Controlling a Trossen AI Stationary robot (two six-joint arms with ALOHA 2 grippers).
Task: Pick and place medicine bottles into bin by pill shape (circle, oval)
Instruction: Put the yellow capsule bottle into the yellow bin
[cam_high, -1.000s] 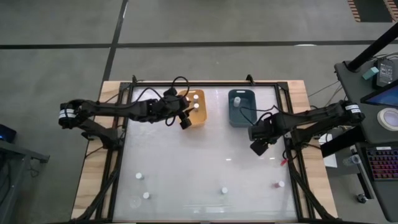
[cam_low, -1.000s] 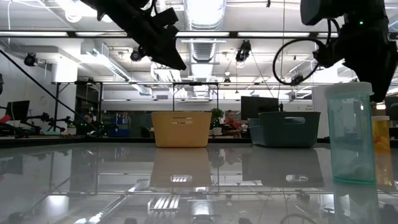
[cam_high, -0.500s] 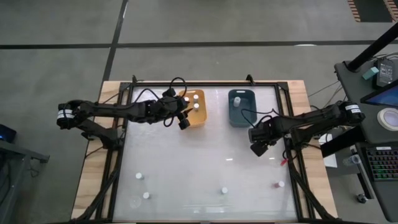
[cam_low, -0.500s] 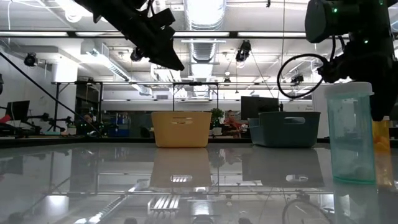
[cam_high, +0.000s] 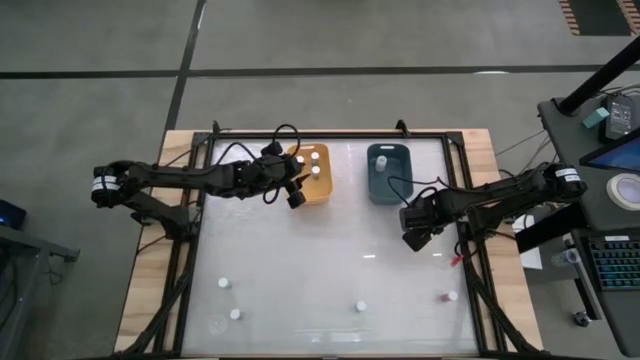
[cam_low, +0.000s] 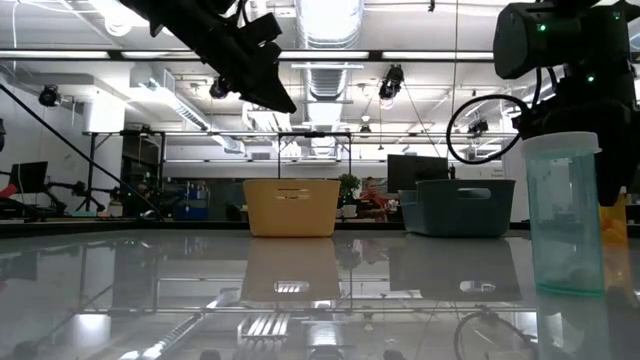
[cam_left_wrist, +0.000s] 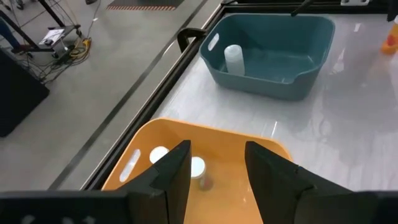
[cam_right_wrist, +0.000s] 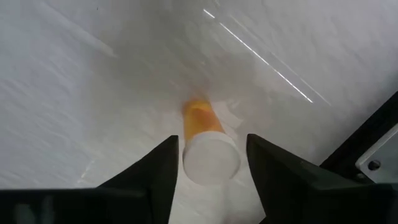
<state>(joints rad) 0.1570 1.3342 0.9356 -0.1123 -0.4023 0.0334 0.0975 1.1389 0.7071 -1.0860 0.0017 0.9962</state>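
An orange medicine bottle (cam_right_wrist: 200, 119) with a white cap stands upright on the glass table. My right gripper (cam_right_wrist: 211, 142) is open, pointing down, with one finger on either side of the cap; I see no touch. In the high view my right gripper (cam_high: 414, 238) hides this bottle. My left gripper (cam_high: 297, 196) is open and empty, hovering at the near side of the orange bin (cam_high: 318, 186), which holds three white-capped bottles (cam_left_wrist: 196, 167). The teal bin (cam_high: 388, 186) holds one bottle (cam_left_wrist: 233, 60). Several bottles (cam_high: 360, 306) stand along the near edge.
A clear bottle (cam_low: 565, 215) stands close to the low camera, with an orange one (cam_low: 612, 238) behind it. Loose bottles stand at the near left (cam_high: 224, 283) and near right (cam_high: 450, 296). A dark frame rail (cam_right_wrist: 367, 149) runs along the table's right edge.
My right gripper has come down toward the table over the orange bottle, still open.
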